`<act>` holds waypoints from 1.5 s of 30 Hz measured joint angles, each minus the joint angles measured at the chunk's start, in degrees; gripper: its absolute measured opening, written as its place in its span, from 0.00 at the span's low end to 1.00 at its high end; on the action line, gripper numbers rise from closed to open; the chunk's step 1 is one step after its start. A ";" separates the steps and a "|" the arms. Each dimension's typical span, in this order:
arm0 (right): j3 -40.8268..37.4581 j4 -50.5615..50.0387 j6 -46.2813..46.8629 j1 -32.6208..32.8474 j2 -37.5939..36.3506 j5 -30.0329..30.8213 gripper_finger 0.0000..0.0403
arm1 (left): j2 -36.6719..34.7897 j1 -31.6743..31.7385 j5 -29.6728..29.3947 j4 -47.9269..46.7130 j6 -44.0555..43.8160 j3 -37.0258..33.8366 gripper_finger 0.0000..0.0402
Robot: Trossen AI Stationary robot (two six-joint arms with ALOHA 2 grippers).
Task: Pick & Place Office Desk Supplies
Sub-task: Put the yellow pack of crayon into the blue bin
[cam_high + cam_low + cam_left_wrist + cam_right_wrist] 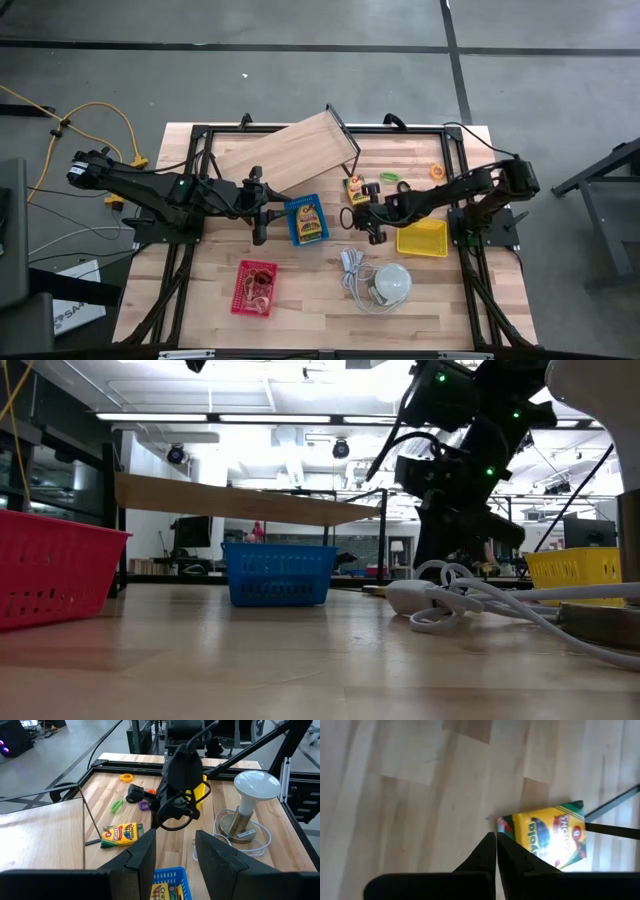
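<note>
A yellow-green crayon packet (356, 190) (547, 837) lies flat on the table. My right gripper (496, 837) (364, 212) is shut and hangs over the packet's corner, apparently clear of it in the left wrist view (162, 817). A second packet (308, 222) lies in the blue basket (305, 203). My left gripper (175, 855) (262, 222) is open, just left of that basket. An orange ring (126, 777), a green clip (117, 805) and a purple piece (144, 806) lie farther back. Tan rubber bands (258, 285) sit in the red basket (240, 290).
A yellow basket (422, 240) stands right of my right gripper. The white dome lamp (392, 283) and its white cord (352, 268) lie near the front. A tilted wooden board (288, 150) on a wire frame stands at the far side. Black frame rails (190, 180) border the table.
</note>
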 joint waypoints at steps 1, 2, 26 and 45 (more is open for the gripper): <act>-0.14 0.04 0.00 0.33 0.00 0.13 0.01 | 0.00 -0.01 0.00 -0.02 0.00 0.00 0.33; -0.40 0.20 0.00 0.73 0.00 0.20 0.01 | 0.00 0.01 0.00 -0.02 0.00 0.00 0.33; -0.95 2.91 -0.64 3.03 2.86 0.32 0.01 | 0.00 0.00 0.00 -0.01 0.00 0.00 0.33; -0.96 5.38 -0.46 2.97 5.78 12.19 0.31 | 0.00 -0.01 0.00 0.00 0.00 0.00 0.33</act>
